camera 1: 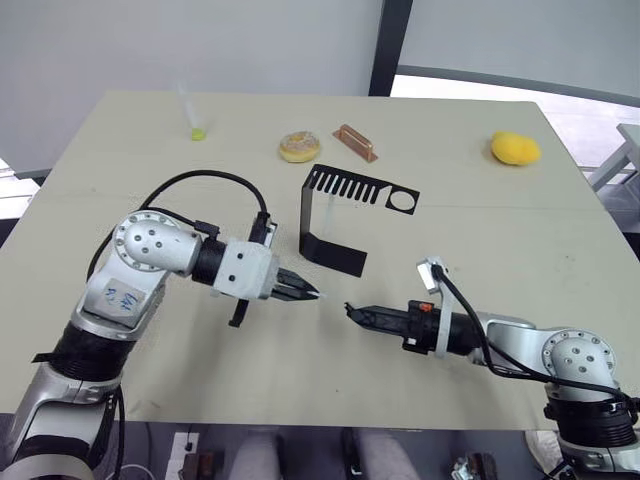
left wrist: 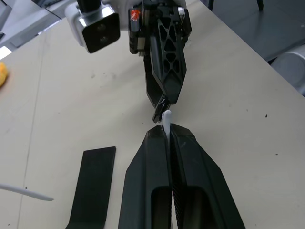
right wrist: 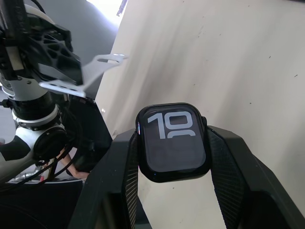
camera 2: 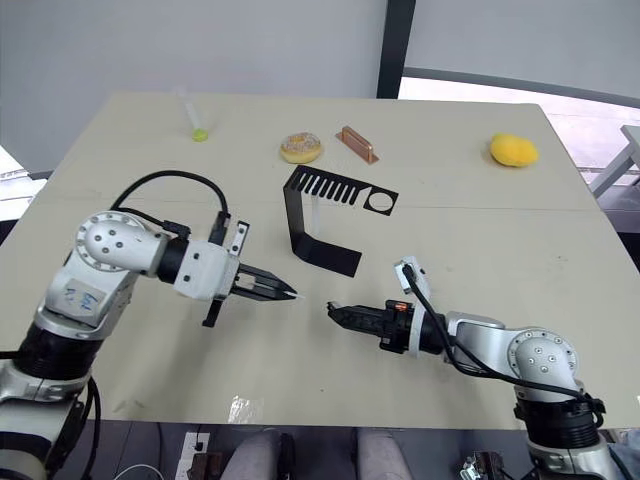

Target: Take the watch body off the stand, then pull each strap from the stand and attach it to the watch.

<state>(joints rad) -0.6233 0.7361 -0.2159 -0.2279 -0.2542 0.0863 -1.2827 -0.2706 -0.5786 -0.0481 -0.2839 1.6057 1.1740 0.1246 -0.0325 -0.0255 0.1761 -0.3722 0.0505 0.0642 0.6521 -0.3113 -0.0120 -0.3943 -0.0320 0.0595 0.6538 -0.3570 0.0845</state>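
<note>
The black stand (camera 1: 335, 215) sits mid-table, its slotted top arm pointing right. My left gripper (camera 1: 310, 293) hovers in front of the stand, shut on a white strap whose tip (left wrist: 166, 117) pokes out between the fingers. My right gripper (camera 1: 352, 311) faces it from the right, a short gap away, shut on the watch body (right wrist: 174, 142); the dark screen shows light digits. In the left wrist view, the strap tip nearly meets the right gripper's tips. Another thin white strap (left wrist: 26, 192) shows beside the stand's base (left wrist: 93, 183).
Along the far side of the table lie a clear tube with a green tip (camera 1: 192, 115), a doughnut (camera 1: 299, 147), a brown block (camera 1: 354, 142) and a yellow object (camera 1: 515, 148). The table's front edge runs just below both arms.
</note>
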